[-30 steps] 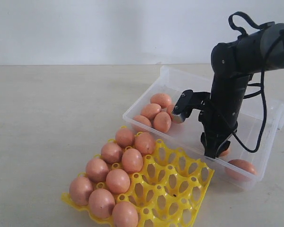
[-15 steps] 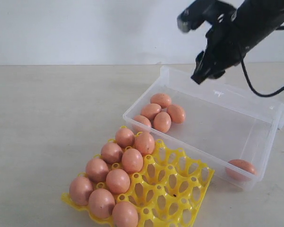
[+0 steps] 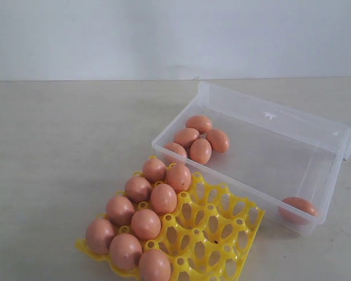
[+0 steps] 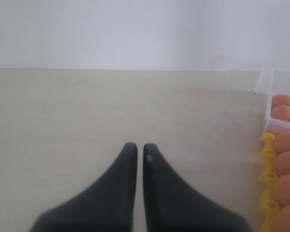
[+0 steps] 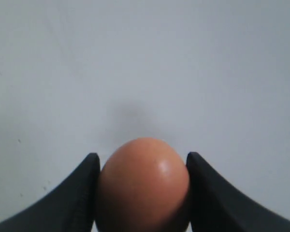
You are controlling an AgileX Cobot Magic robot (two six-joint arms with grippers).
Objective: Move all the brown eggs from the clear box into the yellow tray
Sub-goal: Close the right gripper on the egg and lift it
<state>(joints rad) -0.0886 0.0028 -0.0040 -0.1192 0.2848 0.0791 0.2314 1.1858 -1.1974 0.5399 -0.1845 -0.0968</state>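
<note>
While snug, egg (image 5: 142,189) inside right gripper (image 5: 142,155)

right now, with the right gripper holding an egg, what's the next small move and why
Probably lower the right gripper toward the empty side of the yellow tray. It is shut on a brown egg, sees only blank wall, and is out of the exterior view; cups there are open.

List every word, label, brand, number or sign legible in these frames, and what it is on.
No readable text anywhere.
The clear box, yellow tray, brown eggs, left gripper and right gripper show no print.
A small raised mark on the box's far wall is too small to read.
</note>
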